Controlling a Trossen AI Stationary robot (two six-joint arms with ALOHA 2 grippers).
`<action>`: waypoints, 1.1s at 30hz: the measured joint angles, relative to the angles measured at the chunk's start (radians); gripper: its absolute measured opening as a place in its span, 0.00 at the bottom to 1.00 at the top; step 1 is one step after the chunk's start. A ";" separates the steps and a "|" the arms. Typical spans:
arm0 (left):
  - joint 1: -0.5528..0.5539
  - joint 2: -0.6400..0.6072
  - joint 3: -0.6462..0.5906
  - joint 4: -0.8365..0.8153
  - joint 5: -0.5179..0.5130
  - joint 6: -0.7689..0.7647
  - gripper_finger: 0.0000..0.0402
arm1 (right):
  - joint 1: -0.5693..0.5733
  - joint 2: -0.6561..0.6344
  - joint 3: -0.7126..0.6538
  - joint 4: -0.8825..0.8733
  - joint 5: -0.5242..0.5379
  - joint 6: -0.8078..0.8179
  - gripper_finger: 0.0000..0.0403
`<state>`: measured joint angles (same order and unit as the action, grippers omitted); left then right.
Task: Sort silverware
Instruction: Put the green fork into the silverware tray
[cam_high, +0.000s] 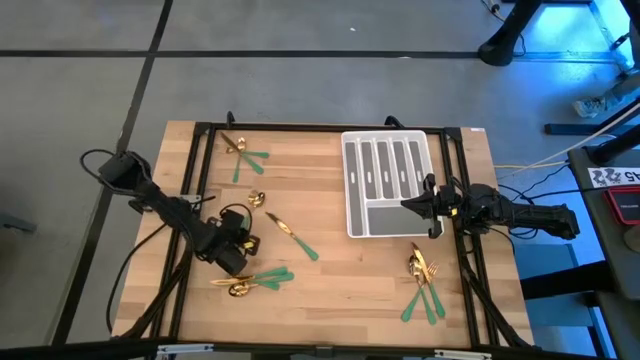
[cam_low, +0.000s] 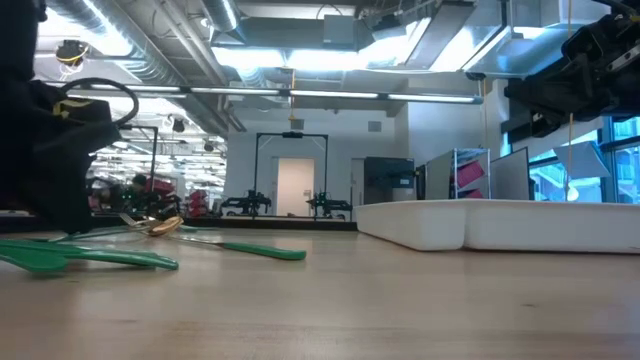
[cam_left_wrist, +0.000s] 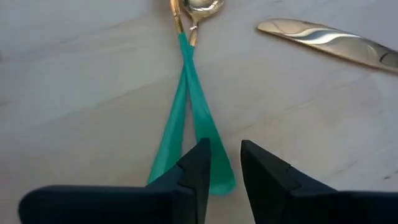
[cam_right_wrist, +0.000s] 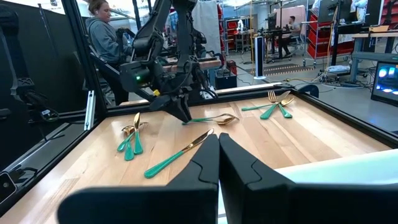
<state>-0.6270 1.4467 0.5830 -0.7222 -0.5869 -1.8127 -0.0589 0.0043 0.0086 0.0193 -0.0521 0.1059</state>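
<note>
Left wrist view: my left gripper (cam_left_wrist: 222, 163) has its jaws open narrow over two crossed green spoons (cam_left_wrist: 189, 112), so I should pinch just one handle while the right gripper (cam_right_wrist: 218, 152), jaws closed and empty, waits over the tray (cam_high: 385, 185).

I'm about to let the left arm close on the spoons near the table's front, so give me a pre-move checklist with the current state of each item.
1. Left gripper open: ok, its fingers stand apart.
2. Target between the fingers: ok; of the crossed green handles of the two spoons, one has its end in the gap, the other lies under one finger.
3. One piece only: not ok; the two handles overlap, so a close may take both.
4. Knife clear of the grasp: ok, it lies apart from the spoons.
5. Tray ready: ok, the long slots look open.
6. Right gripper out of the way: ok, it is shut at the tray's edge, far from the left arm.
</note>
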 joint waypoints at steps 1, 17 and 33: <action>-0.003 0.000 0.015 -0.016 -0.001 0.006 0.19 | 0.000 0.000 0.000 0.000 0.000 0.000 0.00; -0.008 -0.001 0.003 -0.029 -0.043 -0.031 0.45 | 0.000 0.000 0.000 0.000 0.000 0.000 0.00; 0.021 0.009 -0.025 -0.015 0.021 -0.043 0.08 | 0.000 0.000 0.000 0.000 0.000 0.000 0.00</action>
<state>-0.6061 1.4554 0.5581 -0.7368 -0.5661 -1.8555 -0.0590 0.0040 0.0086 0.0193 -0.0521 0.1058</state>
